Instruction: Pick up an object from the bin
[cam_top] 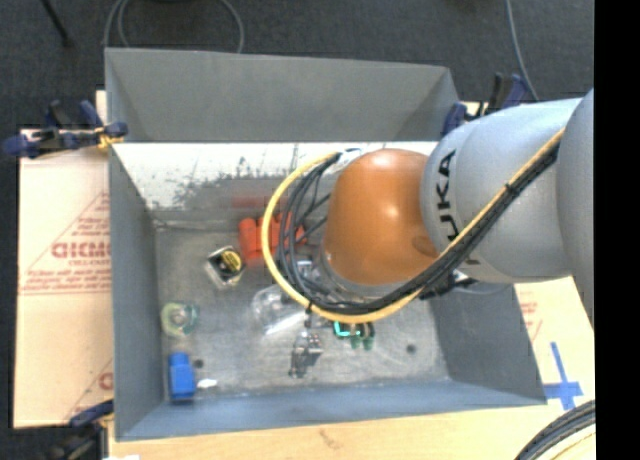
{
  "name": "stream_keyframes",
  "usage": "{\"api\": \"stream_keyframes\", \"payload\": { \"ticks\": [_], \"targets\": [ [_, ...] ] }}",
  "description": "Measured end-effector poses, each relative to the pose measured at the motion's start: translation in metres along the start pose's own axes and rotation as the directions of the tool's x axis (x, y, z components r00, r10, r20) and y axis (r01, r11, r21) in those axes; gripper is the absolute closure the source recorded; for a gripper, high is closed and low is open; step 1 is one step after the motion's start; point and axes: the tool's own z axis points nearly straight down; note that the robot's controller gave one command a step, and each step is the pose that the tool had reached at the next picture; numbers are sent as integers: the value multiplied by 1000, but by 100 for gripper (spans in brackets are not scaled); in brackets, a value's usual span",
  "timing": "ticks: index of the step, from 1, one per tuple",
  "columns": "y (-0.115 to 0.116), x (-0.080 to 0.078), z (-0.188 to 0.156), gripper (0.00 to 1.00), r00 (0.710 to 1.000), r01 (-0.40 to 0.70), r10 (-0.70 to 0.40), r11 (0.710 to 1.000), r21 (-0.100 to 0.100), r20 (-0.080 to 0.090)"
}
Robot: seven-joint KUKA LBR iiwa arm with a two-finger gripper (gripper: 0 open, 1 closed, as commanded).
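Orange cover (pixel 375 218) tops the arm (pixel 520 198), bent down into the bin (pixel 130 278).
The claw (pixel 305 350) sits near the floor, open or clenched I cannot tell; clear piece (pixel 268 306) just up-left, green bit (pixel 357 338) right.

Black "UKA" lettering (pixel 446 210), running vertically, on the grey arm (pixel 520 198) beside its orange cover (pixel 375 213)

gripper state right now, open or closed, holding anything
Gripper: cannot be told whether open or closed; it hangs beside a clear plastic piece.
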Motion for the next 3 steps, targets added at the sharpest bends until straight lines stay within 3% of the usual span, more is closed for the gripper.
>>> {"api": "stream_keyframes", "payload": {
  "ticks": [1,2,3],
  "targets": [
    [-26,-41,44,0,998,-70,70,998,-4,10],
    [-32,-80,68,0,999,13,-13,1000,-5,50],
    [-33,-75,71,100,999,7,-7,1000,-4,35]
  ]
}}
